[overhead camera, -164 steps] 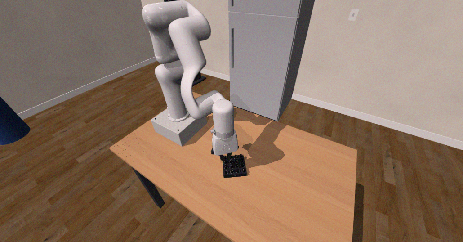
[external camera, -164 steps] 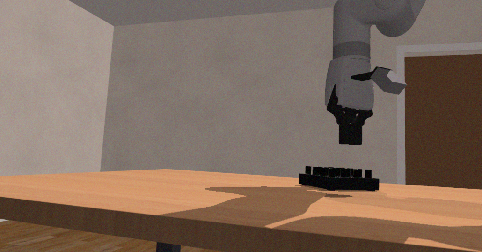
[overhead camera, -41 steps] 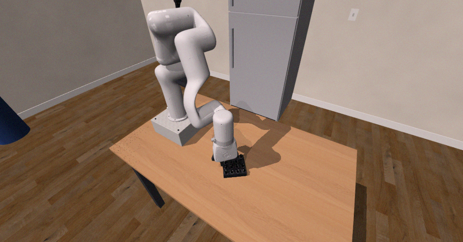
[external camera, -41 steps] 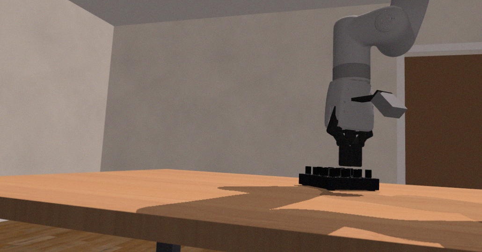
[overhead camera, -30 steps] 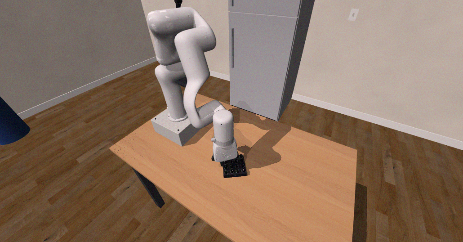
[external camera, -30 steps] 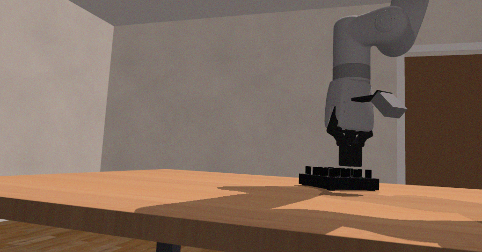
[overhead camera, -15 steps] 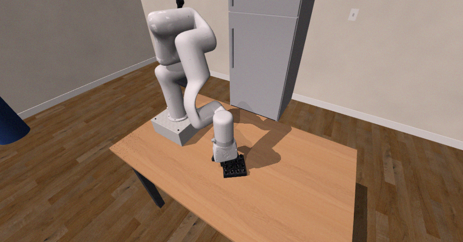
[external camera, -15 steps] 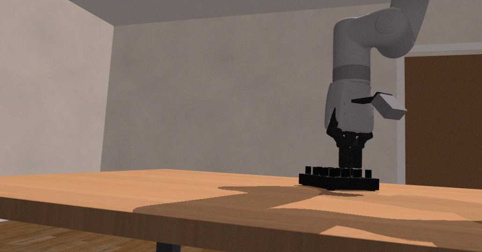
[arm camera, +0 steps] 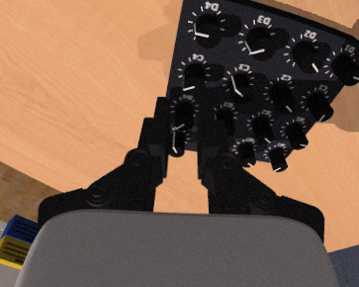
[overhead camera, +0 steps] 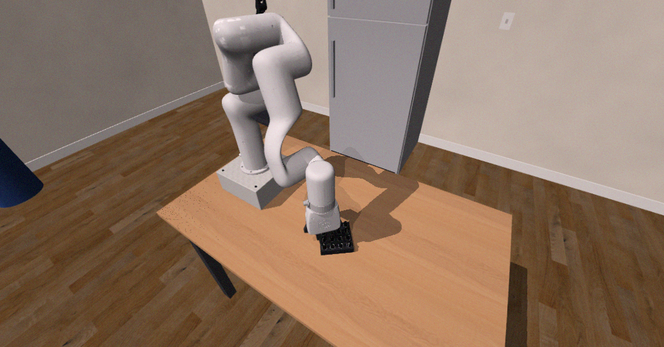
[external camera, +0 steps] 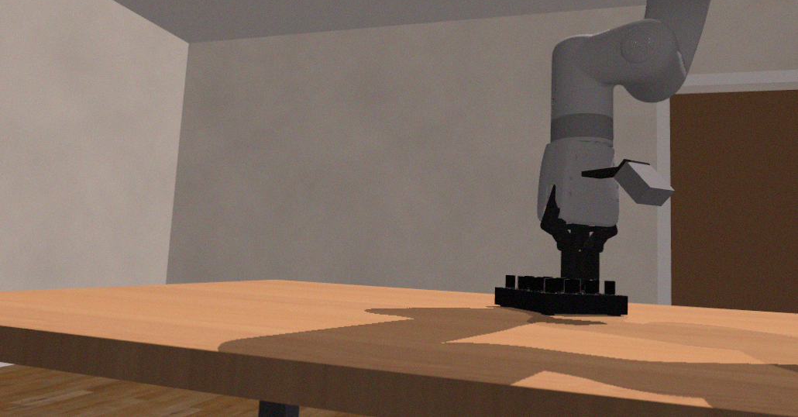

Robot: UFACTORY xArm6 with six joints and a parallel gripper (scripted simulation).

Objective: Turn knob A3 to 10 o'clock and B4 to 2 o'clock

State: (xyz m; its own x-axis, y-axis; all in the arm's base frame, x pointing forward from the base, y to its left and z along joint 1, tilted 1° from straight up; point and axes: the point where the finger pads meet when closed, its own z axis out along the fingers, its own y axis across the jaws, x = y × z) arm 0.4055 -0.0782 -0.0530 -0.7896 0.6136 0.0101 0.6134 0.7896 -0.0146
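The black knob box stands on the table; in the wrist view its names are upside down and row D is at the top. My gripper points straight down, its fingers slightly apart and low over the box. Knob B4 stands between the fingertips, with no clear grip on it; its white line points left and slightly down in the wrist view. Knob C4 shows just beyond it. Knob A3 is hidden behind the right finger, so its line cannot be seen.
Knob C4 and knob B3 stand close to the fingers. Knob A2 and knob A1 stand farther right. The arm's base is at the table's far left; a fridge stands behind.
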